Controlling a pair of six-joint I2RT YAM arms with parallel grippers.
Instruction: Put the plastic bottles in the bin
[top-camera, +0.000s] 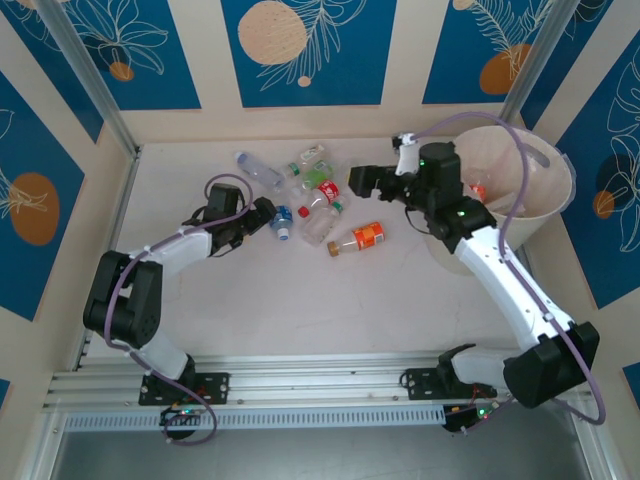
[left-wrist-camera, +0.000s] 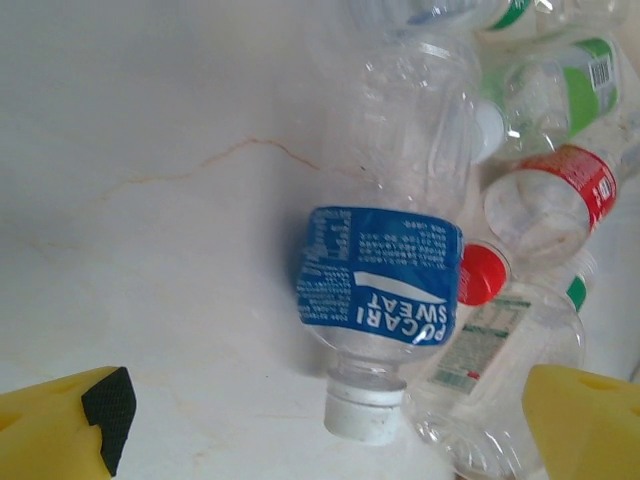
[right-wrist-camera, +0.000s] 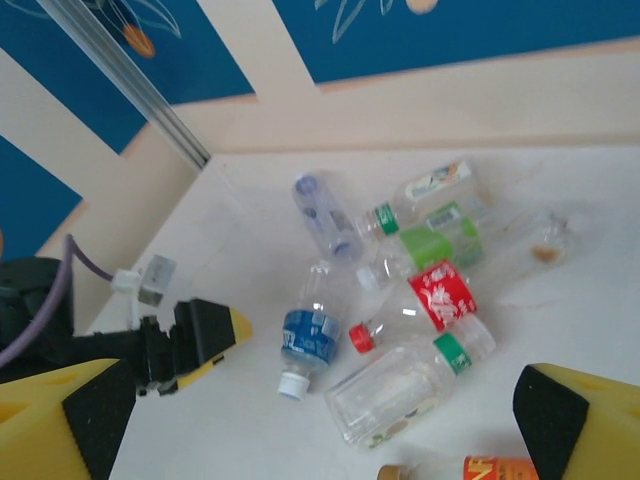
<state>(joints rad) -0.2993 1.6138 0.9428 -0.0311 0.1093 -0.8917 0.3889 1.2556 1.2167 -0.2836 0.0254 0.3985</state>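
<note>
Several clear plastic bottles lie bunched at the table's middle back. Nearest my left gripper is a blue-labelled bottle, its white cap pointing at the gripper. The left gripper is open, fingers wide on either side of that cap and touching nothing. Beside it lie a red-labelled bottle, a green-labelled one and an orange-labelled one. My right gripper hangs open above the pile, empty. The pale bin stands at the right behind the right arm.
Walls with blue panels close the table at the back and sides; a metal post runs down the left corner. A rail crosses the near edge by the arm bases. Something red-orange shows inside the bin.
</note>
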